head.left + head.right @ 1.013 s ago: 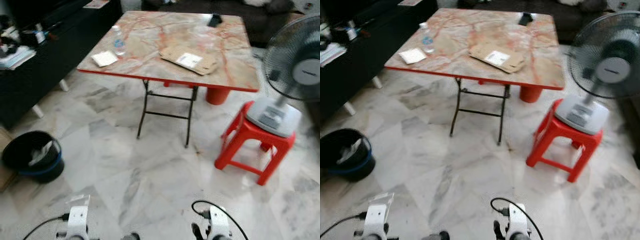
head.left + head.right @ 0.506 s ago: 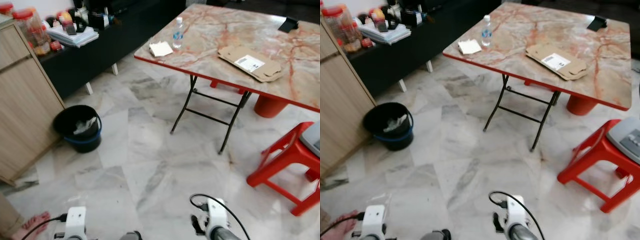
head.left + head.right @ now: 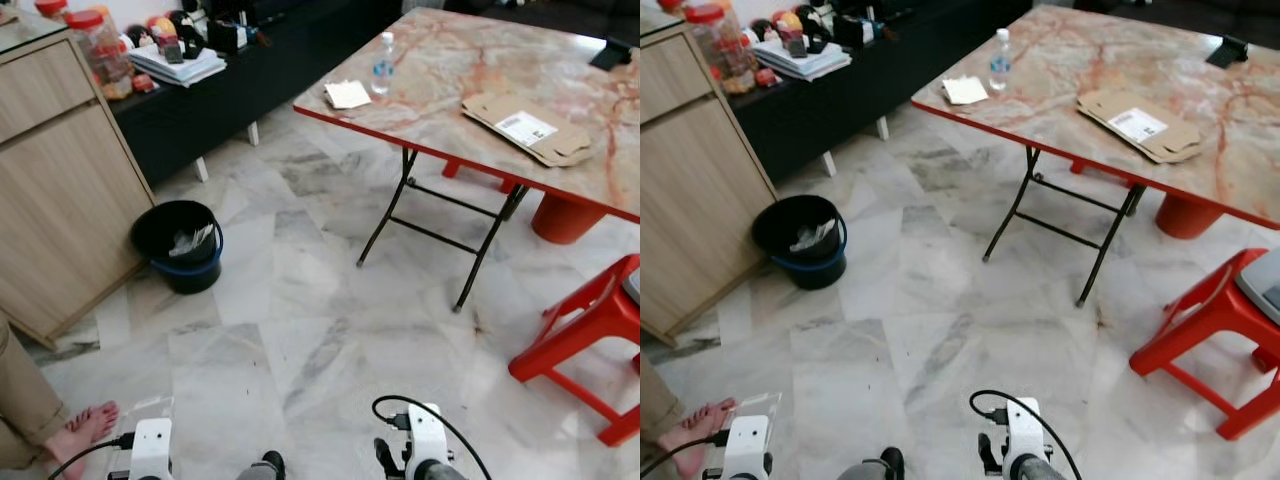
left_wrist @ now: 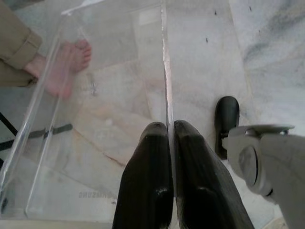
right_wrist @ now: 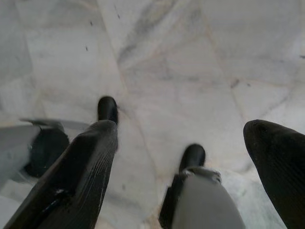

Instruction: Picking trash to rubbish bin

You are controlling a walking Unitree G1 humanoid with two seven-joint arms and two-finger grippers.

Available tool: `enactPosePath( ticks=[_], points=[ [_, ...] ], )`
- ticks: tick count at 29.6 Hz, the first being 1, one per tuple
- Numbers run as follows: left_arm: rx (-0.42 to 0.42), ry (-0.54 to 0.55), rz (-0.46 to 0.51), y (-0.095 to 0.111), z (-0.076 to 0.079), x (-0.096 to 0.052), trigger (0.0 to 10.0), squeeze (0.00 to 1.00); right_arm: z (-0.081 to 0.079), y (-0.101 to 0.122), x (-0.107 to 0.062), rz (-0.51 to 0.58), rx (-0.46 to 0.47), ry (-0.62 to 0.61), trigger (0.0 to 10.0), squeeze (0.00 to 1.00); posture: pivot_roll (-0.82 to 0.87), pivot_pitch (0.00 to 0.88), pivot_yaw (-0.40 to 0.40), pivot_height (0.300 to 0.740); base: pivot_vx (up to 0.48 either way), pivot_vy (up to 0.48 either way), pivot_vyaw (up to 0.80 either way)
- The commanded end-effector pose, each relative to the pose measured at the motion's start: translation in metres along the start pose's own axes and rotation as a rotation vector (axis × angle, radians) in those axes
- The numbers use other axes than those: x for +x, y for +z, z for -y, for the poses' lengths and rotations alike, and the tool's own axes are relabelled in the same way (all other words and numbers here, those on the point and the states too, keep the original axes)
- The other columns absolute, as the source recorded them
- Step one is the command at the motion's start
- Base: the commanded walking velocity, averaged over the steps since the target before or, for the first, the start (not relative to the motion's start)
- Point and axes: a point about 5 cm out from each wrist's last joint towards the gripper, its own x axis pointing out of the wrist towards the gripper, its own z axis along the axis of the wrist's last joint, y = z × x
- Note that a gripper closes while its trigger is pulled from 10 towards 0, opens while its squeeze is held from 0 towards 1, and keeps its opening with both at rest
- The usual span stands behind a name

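Low over the marble floor (image 3: 300, 330), the left gripper (image 4: 170, 136) has its two black fingers pressed together on the edge of a clear plastic box (image 4: 95, 95), which hangs in front of it. The right gripper (image 5: 181, 143) hangs spread wide with nothing between its fingers.

Through the clear plastic box a person's bare foot (image 3: 78, 432) shows, standing on the floor at the robot's left. Ahead and to the left, the black rubbish bin (image 3: 180, 245) stands against a wooden cabinet (image 3: 60, 180) and already holds some pale scrap. Open floor lies between robot and bin. Further right are a folding table (image 3: 480, 90) carrying a water bottle (image 3: 383, 62), a white packet (image 3: 347, 94) and flattened cardboard (image 3: 528, 127), with a red stool (image 3: 585, 340) beside it.

Compared with one second ago, the camera has swung left: the fan has left the picture, cabinet and foot have entered it, and the bin sits nearer the centre.
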Motion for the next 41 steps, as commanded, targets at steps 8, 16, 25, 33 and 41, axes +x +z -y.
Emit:
enactPosePath(
  ticks=[8, 16, 25, 33, 41],
  points=[
    [-0.002, 0.02, -0.038, -0.0104, -0.0016, -0.0024, 10.0, 0.0, -0.0033, 0.0039, 0.0011, 0.006, -0.008, 0.012, 10.0, 0.0, 0.09, 0.153, 0.003, 0.74, 0.458, 0.0, 0.3],
    [-0.005, 0.026, -0.044, -0.0129, -0.0024, -0.0032, 10.0, 0.0, -0.0025, 0.0029, 0.0008, 0.002, -0.043, 0.009, 10.0, 0.0, 0.09, 0.155, 0.001, 0.74, 0.46, 0.0, 0.16],
    [-0.009, 0.029, -0.045, -0.0137, -0.0026, -0.0034, 10.0, 0.0, -0.0037, 0.0025, 0.0008, -0.001, -0.058, 0.016, 10.0, 0.0, 0.1, 0.159, 0.0, 0.74, 0.458, 0.0, 0.34],
    [-0.016, 0.036, -0.048, -0.0143, -0.0043, -0.0036, 10.0, 0.0, -0.0047, 0.0037, 0.0012, 0.001, -0.048, 0.019, 10.0, 0.0, 0.11, 0.16, 0.0, 0.74, 0.457, 0.0, 0.3],
    [-0.021, 0.039, -0.048, -0.0145, -0.0051, -0.0037, 10.0, 0.0, -0.008, 0.0016, 0.0013, -0.008, -0.064, 0.032, 10.0, 0.0, 0.11, 0.163, 0.001, 0.74, 0.458, 0.0, 0.52]
  ],
)
